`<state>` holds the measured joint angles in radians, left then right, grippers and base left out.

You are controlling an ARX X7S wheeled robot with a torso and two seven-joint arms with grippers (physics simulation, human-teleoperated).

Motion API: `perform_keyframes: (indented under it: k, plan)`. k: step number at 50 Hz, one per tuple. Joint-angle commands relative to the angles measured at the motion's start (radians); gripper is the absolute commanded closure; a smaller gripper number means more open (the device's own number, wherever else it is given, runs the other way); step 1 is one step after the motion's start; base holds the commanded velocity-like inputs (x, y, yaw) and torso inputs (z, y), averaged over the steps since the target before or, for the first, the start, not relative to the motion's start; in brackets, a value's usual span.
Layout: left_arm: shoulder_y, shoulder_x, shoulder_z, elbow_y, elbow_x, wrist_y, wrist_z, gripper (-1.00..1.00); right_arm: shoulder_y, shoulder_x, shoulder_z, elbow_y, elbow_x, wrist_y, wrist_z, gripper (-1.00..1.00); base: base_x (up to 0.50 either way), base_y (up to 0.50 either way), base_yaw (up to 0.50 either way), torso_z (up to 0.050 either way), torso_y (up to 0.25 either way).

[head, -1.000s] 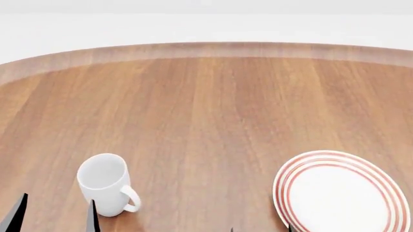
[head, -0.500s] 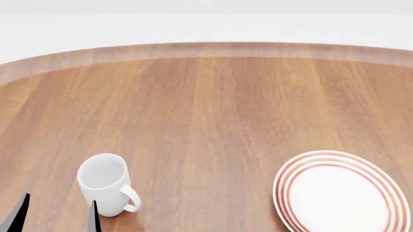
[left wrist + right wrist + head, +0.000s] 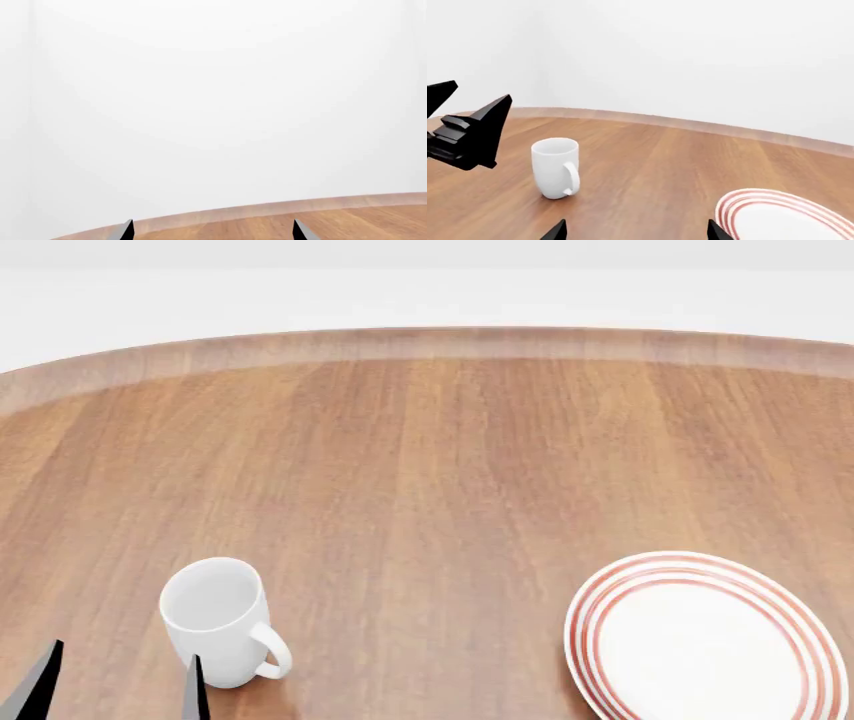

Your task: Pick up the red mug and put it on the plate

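Observation:
The red mug is out of view in every frame. The plate [image 3: 707, 640], white with red rings, lies at the near right of the table and also shows in the right wrist view [image 3: 787, 217]. My left gripper [image 3: 120, 695] stands open at the near left, just in front of a plain white mug [image 3: 216, 618], with nothing between its fingertips [image 3: 127, 231]. My right gripper [image 3: 637, 234] is open and empty, low over the table between the white mug [image 3: 556, 167] and the plate. It does not show in the head view.
The round wooden table [image 3: 441, 440] curves to a far edge against a white wall. The white mug's handle points toward me and to the right. The left gripper's dark fingers [image 3: 484, 130] hang beside the white mug in the right wrist view.
The small dark tips of the right gripper at the bottom edge of the head view have dropped out of sight. The left gripper, the white mug and the plate have not moved.

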<state>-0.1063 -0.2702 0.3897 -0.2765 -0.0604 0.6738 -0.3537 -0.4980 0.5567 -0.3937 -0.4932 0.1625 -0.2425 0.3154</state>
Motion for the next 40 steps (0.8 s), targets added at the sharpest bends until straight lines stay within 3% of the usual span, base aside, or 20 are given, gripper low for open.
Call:
perform_keyframes:
  k: [1, 40]
  plan:
    - [0.000, -0.003, 0.004, 0.002, -0.002, -0.004, -0.002, -1.00, -0.004, -0.030, -0.031, 0.146, 0.006, -0.119, -0.033, -1.00, 0.00, 0.00, 0.00, 0.000, 0.000]
    - [-0.004, -0.008, 0.014, -0.001, -0.004, 0.002, -0.012, -1.00, -0.037, -0.049, -0.058, 0.353, 0.013, -0.290, -0.058, -1.00, 0.00, 0.00, 0.00, 0.000, 0.000]
